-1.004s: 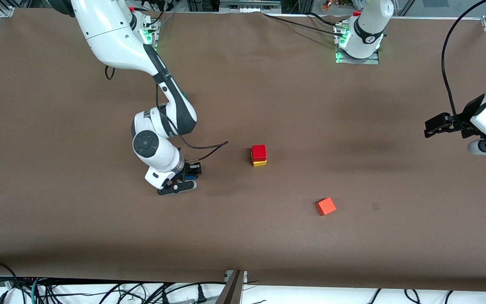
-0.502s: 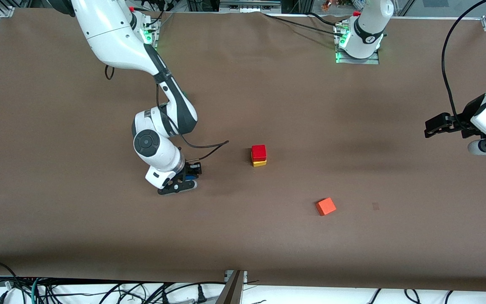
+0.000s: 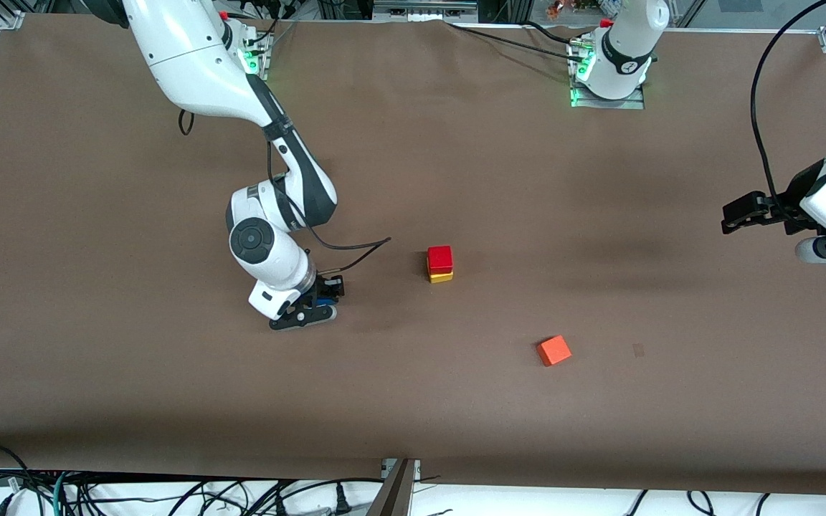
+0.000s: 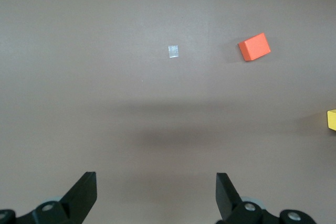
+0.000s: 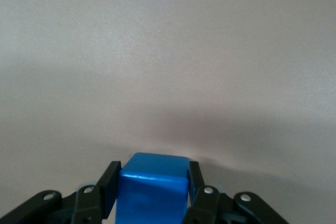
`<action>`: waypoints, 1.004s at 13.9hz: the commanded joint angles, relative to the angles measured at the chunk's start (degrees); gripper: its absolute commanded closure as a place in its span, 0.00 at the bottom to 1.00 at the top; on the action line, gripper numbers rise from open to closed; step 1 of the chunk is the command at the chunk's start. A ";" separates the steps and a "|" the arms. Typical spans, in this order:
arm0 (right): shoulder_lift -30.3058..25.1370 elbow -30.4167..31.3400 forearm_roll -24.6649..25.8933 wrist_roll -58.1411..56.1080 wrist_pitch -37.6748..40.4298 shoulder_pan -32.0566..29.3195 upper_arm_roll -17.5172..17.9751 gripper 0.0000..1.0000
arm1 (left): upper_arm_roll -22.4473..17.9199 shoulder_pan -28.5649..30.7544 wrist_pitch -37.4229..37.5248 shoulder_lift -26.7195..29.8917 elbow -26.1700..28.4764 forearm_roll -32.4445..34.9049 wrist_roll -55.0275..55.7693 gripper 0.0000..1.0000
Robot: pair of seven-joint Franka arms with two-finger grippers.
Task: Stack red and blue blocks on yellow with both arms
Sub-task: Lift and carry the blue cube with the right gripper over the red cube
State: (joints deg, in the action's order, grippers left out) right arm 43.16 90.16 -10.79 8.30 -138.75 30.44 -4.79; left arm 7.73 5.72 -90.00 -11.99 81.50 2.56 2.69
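Observation:
The red cube (image 3: 439, 256) sits on the yellow cube (image 3: 441, 276) near the table's middle. My right gripper (image 3: 320, 304) is shut on the blue cube (image 3: 323, 311), low over the table toward the right arm's end, beside the stack. In the right wrist view the blue cube (image 5: 152, 192) fills the space between the fingers of the right gripper (image 5: 152, 182). My left gripper (image 3: 732, 217) waits, open and empty, at the left arm's end of the table. The left wrist view shows the open left gripper (image 4: 156, 192) and an edge of the yellow cube (image 4: 332, 119).
An orange cube (image 3: 553, 350) lies nearer to the front camera than the stack, toward the left arm's end; it also shows in the left wrist view (image 4: 254, 46). A small pale tape patch (image 4: 174, 51) lies on the brown table (image 3: 456, 416).
My right arm has shifted slightly toward the stack with the blue cube in its gripper. The left arm, the stack and the orange cube have not moved.

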 commanded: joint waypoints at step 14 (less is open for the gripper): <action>-3.88 -21.32 -0.54 23.32 26.16 9.81 0.92 0.45 | 0.36 0.35 0.70 -1.02 -1.96 0.52 -1.11 0.00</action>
State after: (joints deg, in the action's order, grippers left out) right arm 38.51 73.69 -10.99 27.62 -115.02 38.53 -3.91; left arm 7.73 5.76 -90.00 -12.07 81.45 2.55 2.69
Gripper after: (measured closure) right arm 0.436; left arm 0.000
